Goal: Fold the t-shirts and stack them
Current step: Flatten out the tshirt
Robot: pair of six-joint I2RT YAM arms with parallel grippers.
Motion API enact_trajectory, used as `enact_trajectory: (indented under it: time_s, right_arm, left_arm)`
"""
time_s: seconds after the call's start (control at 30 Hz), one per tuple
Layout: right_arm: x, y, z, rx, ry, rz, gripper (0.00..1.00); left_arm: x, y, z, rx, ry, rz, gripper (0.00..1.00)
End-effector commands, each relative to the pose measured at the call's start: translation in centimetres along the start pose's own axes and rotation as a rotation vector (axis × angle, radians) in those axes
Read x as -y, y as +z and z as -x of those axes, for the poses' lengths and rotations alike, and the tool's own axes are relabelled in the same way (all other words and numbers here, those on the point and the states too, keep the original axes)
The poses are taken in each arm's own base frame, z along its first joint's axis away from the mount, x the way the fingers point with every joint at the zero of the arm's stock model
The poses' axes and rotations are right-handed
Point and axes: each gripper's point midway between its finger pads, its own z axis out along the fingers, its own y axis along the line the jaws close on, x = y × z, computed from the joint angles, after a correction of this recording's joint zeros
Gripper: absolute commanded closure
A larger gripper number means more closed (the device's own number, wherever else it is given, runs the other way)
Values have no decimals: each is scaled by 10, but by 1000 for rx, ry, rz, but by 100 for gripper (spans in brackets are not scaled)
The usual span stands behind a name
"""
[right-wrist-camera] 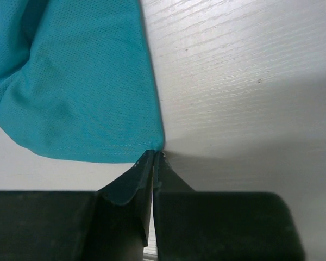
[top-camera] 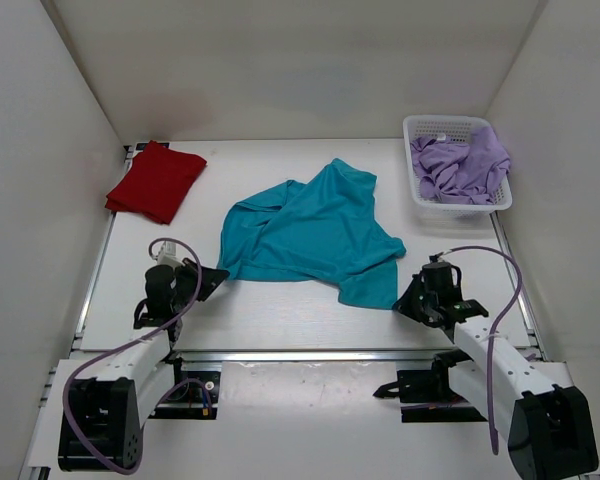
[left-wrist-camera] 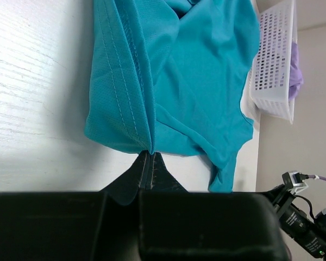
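A teal t-shirt (top-camera: 310,232) lies rumpled and spread across the middle of the table. My left gripper (top-camera: 220,277) is shut on its near left corner (left-wrist-camera: 148,148), where the hem bunches into a fold. My right gripper (top-camera: 402,303) is shut on the teal t-shirt's near right corner (right-wrist-camera: 158,147). A deep red t-shirt (top-camera: 157,180) lies folded at the far left of the table. The lavender t-shirt (top-camera: 460,166) is crumpled inside the white basket.
The white mesh basket (top-camera: 417,196) stands at the far right corner (left-wrist-camera: 271,70). White walls close in the table on the left, back and right. A metal rail (top-camera: 320,354) runs along the near edge between the arm bases.
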Motion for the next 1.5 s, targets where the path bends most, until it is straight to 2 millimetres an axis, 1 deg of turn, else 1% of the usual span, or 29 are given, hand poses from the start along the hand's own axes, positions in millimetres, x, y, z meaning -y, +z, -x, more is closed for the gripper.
enact_trajectory:
  time_s: [0.0,0.07,0.1,0.13,0.2,0.23,0.3,0.33,0.37,0.4,0.5,0.57,0.63,0.67,0.73,0.77,0.83,0.87,0.9,0.93,0.97,1.0,1.07,1.1,1.17,1.27,1.33,1.4,1.47]
  right_arm:
    - [-18,-11,24,64,-51,51,100]
    - [-52,-41,68,192,-106,102,100]
    - [-73,-63,89,251,-150,132,100]
    - [-82,-76,102,286,-164,142,100]
    - [-119,-137,149,449,-236,159,100]
    - [-129,-153,159,488,-254,163,100]
    - [-166,-224,194,638,-310,193,100]
    - [-176,-244,200,671,-327,209,100]
    - [-192,-276,214,741,-340,224,100]
    - [-206,-306,223,799,-361,246,100]
    - [-236,-363,242,916,-394,285,100]
    - [-257,-391,250,982,-437,319,100]
    - [-279,-409,264,1051,-452,308,100]
    - [-286,-434,269,1108,-470,332,100]
    - [-312,-430,278,1145,-525,257,100]
    - [-317,-433,293,1183,-526,202,100]
    - [-339,-419,310,1184,-591,256,100]
    - [-341,-402,330,1153,-609,288,100]
    - [-340,-370,349,1081,-627,322,100]
    - [-337,-353,357,1040,-616,339,100]
    - [-326,-316,371,966,-607,335,99]
    - [-324,-298,374,930,-612,335,100]
    - [-309,-229,382,789,-622,332,100]
    - [-310,-222,385,780,-619,338,100]
    - [-304,-177,390,686,-631,368,100]
    - [-300,-136,408,629,-622,331,100]
    - [-306,-130,425,642,-614,346,100]
    - [-307,-135,447,690,-547,396,100]
    - [-311,-163,459,754,-510,453,100]
  left_arm:
    - [21,2,12,20,40,-53,100]
    - [57,6,25,11,101,-111,100]
    - [90,6,37,10,165,-166,100]
    - [104,8,44,1,218,-177,100]
    - [174,0,73,-13,308,-275,100]
    - [189,-3,80,-16,303,-304,100]
    - [248,-33,126,64,323,-425,100]
    - [264,-46,136,76,310,-466,100]
    - [280,-69,162,146,337,-505,100]
    - [290,-90,189,222,318,-515,100]
    - [304,-134,223,302,299,-571,100]
    - [310,-140,230,314,259,-615,100]
    - [302,-138,236,316,206,-633,100]
    - [303,-142,240,315,193,-652,100]
    - [302,-140,251,315,186,-635,100]
    - [303,-143,257,340,196,-618,100]
    - [297,-135,271,392,201,-555,100]
    - [294,-130,271,393,213,-516,100]
    - [284,-118,271,402,214,-468,100]
    - [276,-110,273,410,200,-438,100]
    - [262,-98,271,413,193,-398,100]
    - [255,-92,268,410,199,-388,100]
    - [223,-67,257,391,158,-324,100]
    - [213,-62,255,392,167,-297,100]
    - [193,-35,242,355,146,-249,100]
    - [178,-1,231,280,111,-244,100]
    - [175,14,238,270,85,-247,100]
    - [201,21,258,274,92,-306,100]
    - [215,32,272,248,83,-350,100]
